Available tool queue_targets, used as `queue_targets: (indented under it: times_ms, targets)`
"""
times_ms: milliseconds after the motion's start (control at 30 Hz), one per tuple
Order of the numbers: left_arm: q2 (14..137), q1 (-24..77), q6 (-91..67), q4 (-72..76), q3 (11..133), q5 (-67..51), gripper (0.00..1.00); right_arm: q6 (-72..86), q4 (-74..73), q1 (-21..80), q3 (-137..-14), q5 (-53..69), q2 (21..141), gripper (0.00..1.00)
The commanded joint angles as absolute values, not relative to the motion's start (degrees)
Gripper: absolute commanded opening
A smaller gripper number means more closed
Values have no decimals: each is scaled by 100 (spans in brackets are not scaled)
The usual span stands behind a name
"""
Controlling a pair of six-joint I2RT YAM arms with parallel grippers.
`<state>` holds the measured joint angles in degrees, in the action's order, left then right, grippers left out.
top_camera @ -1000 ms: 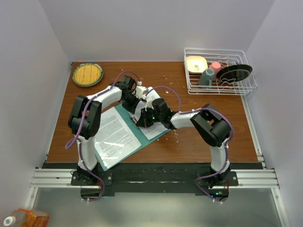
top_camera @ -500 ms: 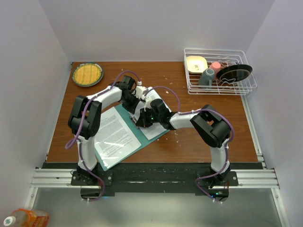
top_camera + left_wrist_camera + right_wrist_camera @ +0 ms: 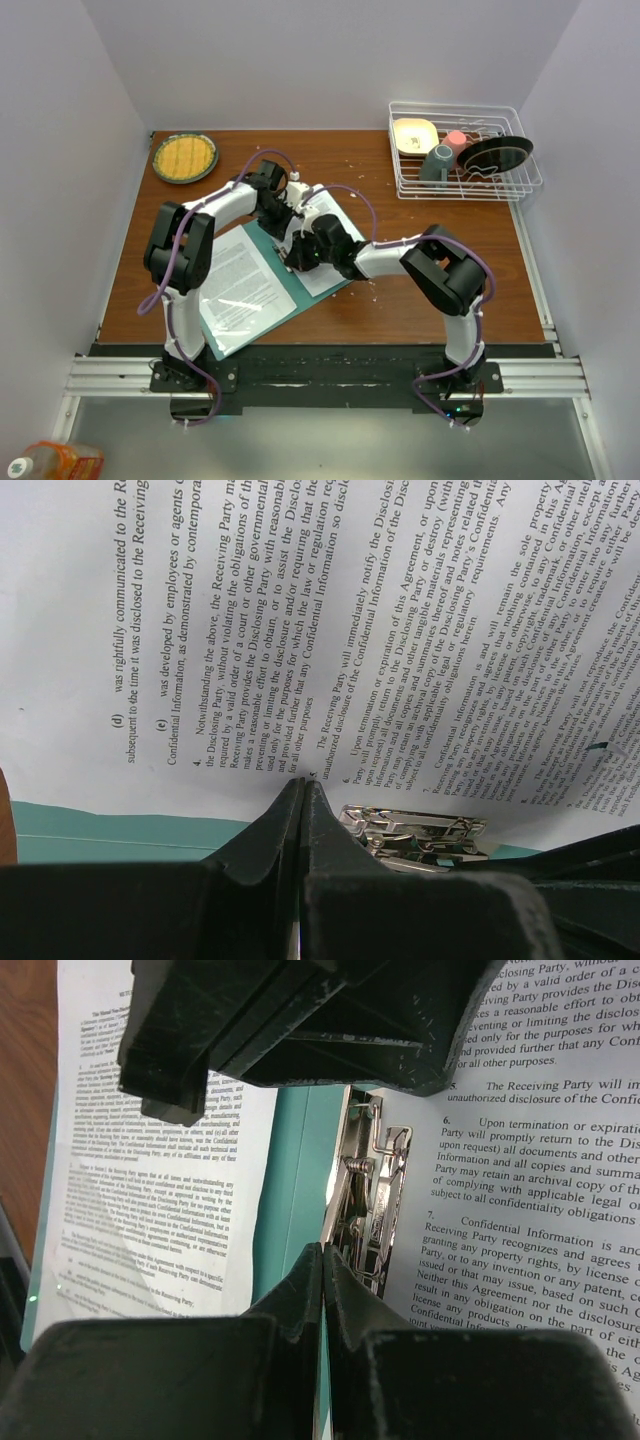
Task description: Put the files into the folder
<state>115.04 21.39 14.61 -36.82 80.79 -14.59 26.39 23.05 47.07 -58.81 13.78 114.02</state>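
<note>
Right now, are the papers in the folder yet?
Nearly. Done: the teal folder lies open with printed sheets on both halves. In hand: the left gripper and right gripper, both shut, sit by the metal clip at the spine. To do: probably clipping the sheets and closing the folder.
</note>
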Motion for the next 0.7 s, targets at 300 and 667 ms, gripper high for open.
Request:
queue_targets:
  times_ms: [300,667]
  targets:
    - [11812,2057,1635,-3990,8077,-1318,0,2487,685,5194,-4861,106,11760,0]
    - [11944,2065,1626,-4052,8253,-1345,0,2698,606,5361,-4544,9,11566,0]
